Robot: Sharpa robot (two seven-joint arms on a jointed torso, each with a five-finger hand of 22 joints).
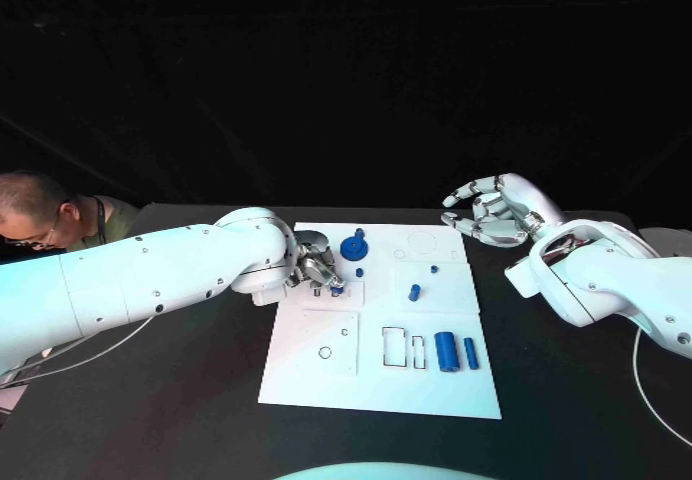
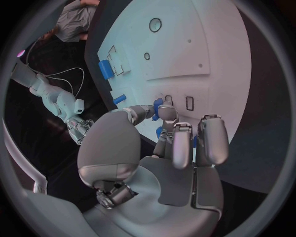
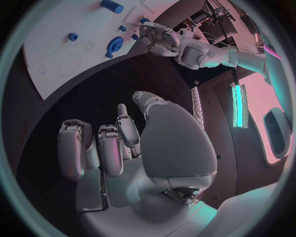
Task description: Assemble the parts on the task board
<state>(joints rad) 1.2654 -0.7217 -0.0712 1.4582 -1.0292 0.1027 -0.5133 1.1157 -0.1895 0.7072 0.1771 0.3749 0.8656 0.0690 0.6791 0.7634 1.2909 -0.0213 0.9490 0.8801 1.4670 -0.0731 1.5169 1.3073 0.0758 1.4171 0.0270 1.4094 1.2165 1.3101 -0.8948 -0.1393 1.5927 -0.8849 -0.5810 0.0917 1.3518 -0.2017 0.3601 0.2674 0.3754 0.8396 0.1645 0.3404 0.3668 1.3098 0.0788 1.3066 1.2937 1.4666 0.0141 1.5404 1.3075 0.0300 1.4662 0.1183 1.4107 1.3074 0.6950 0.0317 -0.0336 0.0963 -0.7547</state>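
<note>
— While the head view looks down, where does the task board (image 1: 378,385) sit?
— In the middle of the black table (image 1: 173,420), a white plate. The left hand (image 1: 315,272) is over its upper left part, fingers curled down and pinching a small blue part (image 1: 335,286) at their tips.
— And the other parts?
— A blue gear-like disc (image 1: 353,248) lies near the upper edge, just right of the left hand. A small blue peg (image 1: 414,292) stands about mid-board, with a tinier one (image 1: 434,269) above it. Two blue cylinders (image 1: 447,351) lie side by side at the lower right, beside rectangular cut-outs (image 1: 394,345).
— The right hand (image 1: 490,212)?
— Off the board, at the upper right of the frame, palm sideways, fingers curled opposite the thumb, holding nothing.
— What does the left wrist view add?
— The left hand (image 2: 179,143) reaches onto the board (image 2: 203,59); thumb and fingertips meet around a small blue piece (image 2: 162,109). Two blue cylinders (image 2: 105,68) lie at the far edge of the board.
— And the right wrist view?
— The right hand (image 3: 117,148) hangs over bare table (image 3: 92,98), fingers gently bent, nothing in them. The board (image 3: 55,54) is at the upper left of the circle, carrying the blue gear-like disc (image 3: 115,45) and a cylinder (image 3: 111,6), with the left hand (image 3: 155,35) at its edge.
</note>
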